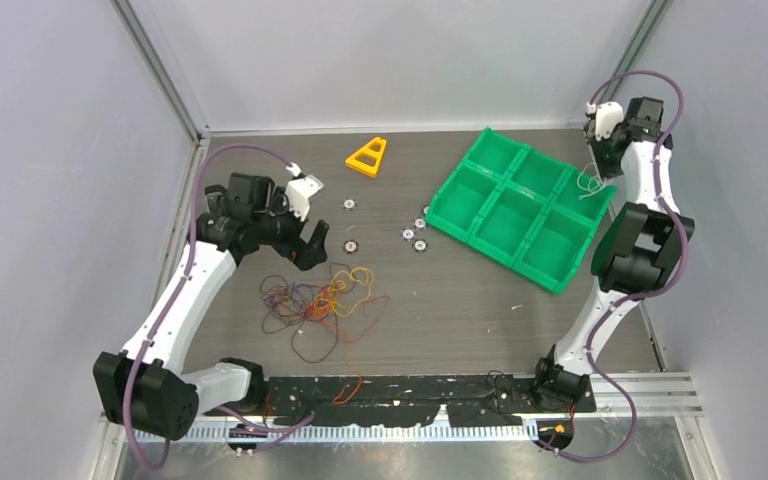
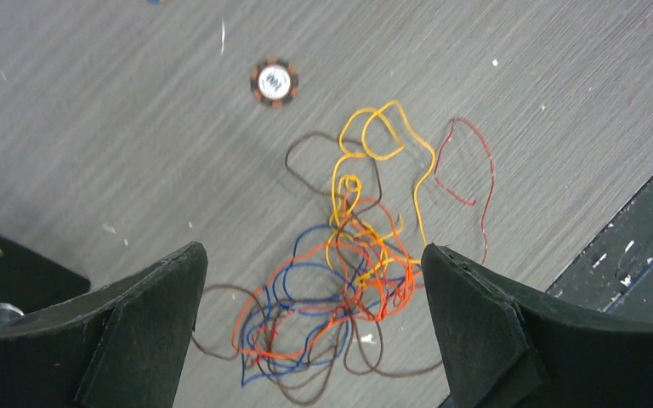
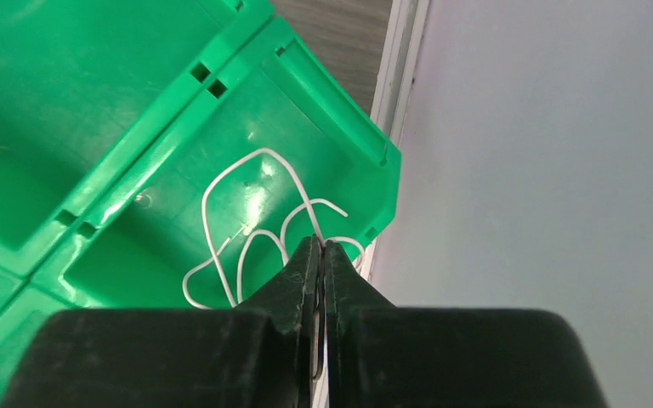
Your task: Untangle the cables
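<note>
The cables (image 2: 340,280) are sitting in one loose knotted clump on the counter (image 2: 93,153), left of middle and not far from the dark strip (image 1: 410,390) along the near edge. From the left wrist you can pick out yellow, orange, blue, brown and dark red strands. The yellow and red loops spill out to one side of the clump. The left hand (image 2: 312,247) is spread wide open with a finger showing on each side of the clump, and as far as I can see it isn't touching any strand. A little round piece (image 2: 274,82) lies just past the loops.

Over on the right, the right hand (image 3: 319,245) is clenched tight on a thin white wire (image 3: 259,151), right at its fingertips. That wire curls down into the corner compartment of the green bin (image 3: 332,93), near the side wall. A yellow triangle piece (image 1: 368,157) sits at the far side of the counter.
</note>
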